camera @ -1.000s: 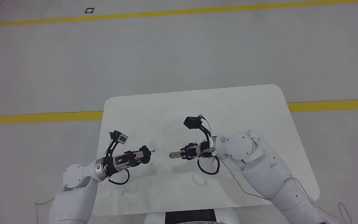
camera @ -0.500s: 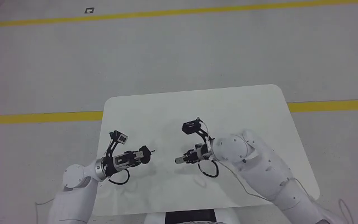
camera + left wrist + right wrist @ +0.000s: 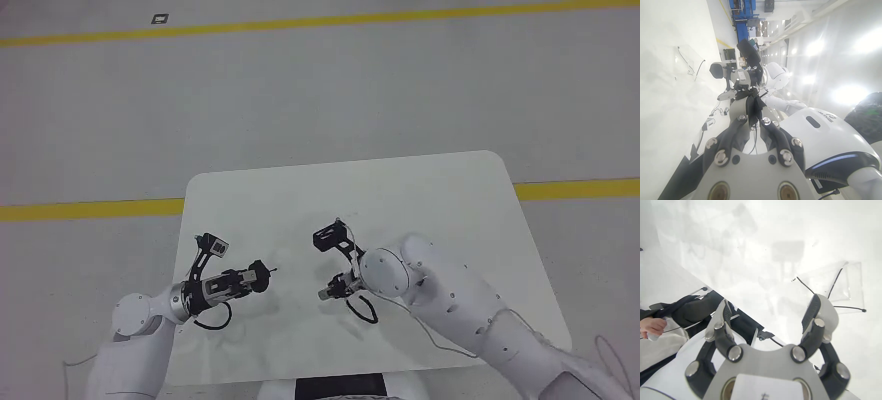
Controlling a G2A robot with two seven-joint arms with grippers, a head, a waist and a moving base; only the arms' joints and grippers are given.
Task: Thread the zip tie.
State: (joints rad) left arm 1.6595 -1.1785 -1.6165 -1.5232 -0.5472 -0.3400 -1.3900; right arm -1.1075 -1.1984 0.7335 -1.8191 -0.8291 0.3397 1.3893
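Main risk: the zip tie (image 3: 272, 268) shows as a thin dark stub poking out of the left gripper (image 3: 753, 101). I take it for the tie but can't be sure. An end that short could bend away or slip in the pinch when the other side comes for it. The right gripper (image 3: 770, 300) has its fingers wide apart with nothing between them, so closing off-line would likely miss the stub or knock it. Spare ties (image 3: 836, 281) lie on a clear sheet (image 3: 855, 275) on the table (image 3: 450, 200), just beyond the right fingers, and a low pass could snag them. Pose: the left arm is well above the near side of the table, fingers pressed together, pointing across. The right arm is folded in, with its gripper pointing mostly down at the table, across a small gap from the left one.
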